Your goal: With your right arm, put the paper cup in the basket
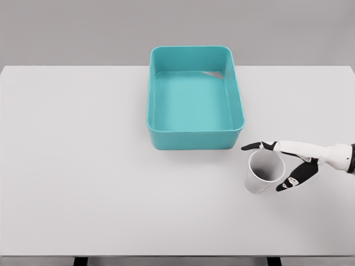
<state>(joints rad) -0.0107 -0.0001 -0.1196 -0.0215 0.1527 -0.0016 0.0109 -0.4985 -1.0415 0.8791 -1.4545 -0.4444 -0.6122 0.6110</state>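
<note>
Paper cup (264,172) stood on the white table (83,166), its open mouth up and tipped slightly toward the camera, sitting in the crook of the right hand (288,160). That hand reached in from the right edge, one finger stretched along the far side of the rim and another black-tipped finger (291,180) curving round the near side, so the fingers bracketed the cup rather than lay flat beside it. They appeared to touch or nearly touch the wall, but whether they had truly clamped on could not be told from this one view. Such a side-on bracket suited a light, thin-walled cup: a squeeze across the upper wall would likely hold it upright without crushing it. Beyond the hand and off to its left sat the teal basket (195,138), empty and open-topped, its near wall not far from the cup. By my judgement the grasp was being settled, with the lift and carry over that near wall not yet done. The left arm did not show.
</note>
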